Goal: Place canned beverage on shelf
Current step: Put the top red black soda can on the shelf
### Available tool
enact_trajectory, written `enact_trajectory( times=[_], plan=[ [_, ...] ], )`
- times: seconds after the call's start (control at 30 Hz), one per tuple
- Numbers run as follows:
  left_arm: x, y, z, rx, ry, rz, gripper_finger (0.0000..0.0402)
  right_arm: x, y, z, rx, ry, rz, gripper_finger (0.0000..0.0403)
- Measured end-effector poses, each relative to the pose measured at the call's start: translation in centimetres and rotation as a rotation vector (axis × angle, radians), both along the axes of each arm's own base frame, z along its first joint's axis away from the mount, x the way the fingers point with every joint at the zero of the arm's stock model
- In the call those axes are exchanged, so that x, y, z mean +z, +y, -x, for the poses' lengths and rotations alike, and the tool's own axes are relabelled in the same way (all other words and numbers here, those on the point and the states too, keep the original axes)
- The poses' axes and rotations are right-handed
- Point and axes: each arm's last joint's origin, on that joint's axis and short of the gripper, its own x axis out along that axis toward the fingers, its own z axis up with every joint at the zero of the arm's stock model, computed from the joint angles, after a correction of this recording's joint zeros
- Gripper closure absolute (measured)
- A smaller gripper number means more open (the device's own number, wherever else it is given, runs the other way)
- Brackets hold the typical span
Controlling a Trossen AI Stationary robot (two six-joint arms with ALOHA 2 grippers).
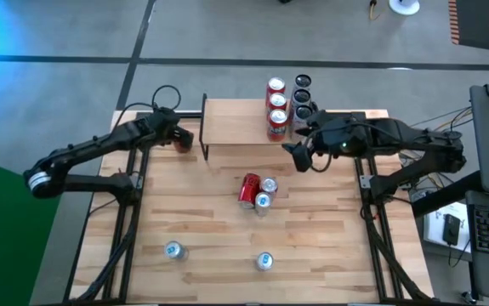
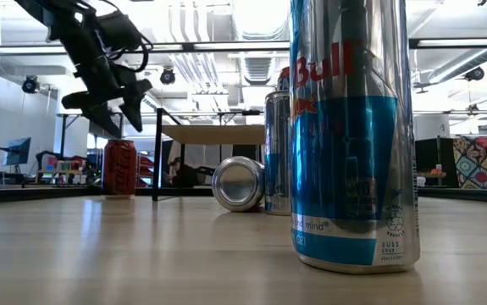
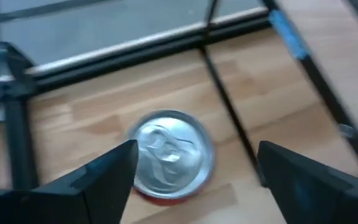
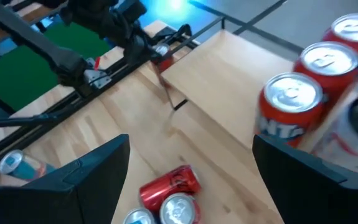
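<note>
Two arms reach in from the frame's side edges in the high view, meeting the shelf (image 1: 240, 123) from either end. That shelf stands at upper centre of the counter (image 1: 201, 229), and three red cans (image 1: 276, 106) are lined up on its right end, with three dark-topped cans (image 1: 302, 95) just beside them.

At the shelf's left end, the left tool (image 1: 180, 138) hovers over an upright red can (image 3: 169, 155) that stands on the counter just off the shelf's legs. Its fingers (image 3: 98, 180) are spread wide on either side of the can's silver top and hold nothing.

Right of the shelf, the right tool (image 1: 299, 153) hangs near the row of red cans, its fingers (image 4: 79, 180) also wide apart and empty.

Near the counter's centre a red can (image 1: 249, 189) lies on its side, with one blue-and-silver can and another red can right against it. Two more blue-and-silver cans (image 1: 173, 250) stand well apart along the lower part of the frame, the other one (image 1: 264, 260) closest to the low camera.
</note>
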Motion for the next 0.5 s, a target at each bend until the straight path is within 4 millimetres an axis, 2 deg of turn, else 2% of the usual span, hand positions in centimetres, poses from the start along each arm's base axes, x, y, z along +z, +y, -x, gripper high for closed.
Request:
enact_trajectory(
  times=[0.13, 0.27, 0.5],
  plan=[
    [0.0, 0.6, 0.2, 0.061, 0.062, -0.009, 0.0044, 0.2, -1.0, 0.4, -0.029, -0.001, 0.019, 0.0076],
    [-0.8, 1.4, 0.0, 0.048, 0.097, 0.031, 0.0008, 0.2, -1.6, 0.4, -0.038, 0.008, 0.031, 0.0076],
    [-3.0, 2.3, -0.9, 0.004, 0.154, 0.118, 0.0020, -0.2, -1.8, -0.3, -0.041, 0.032, 0.032, 0.0076]
  ],
)
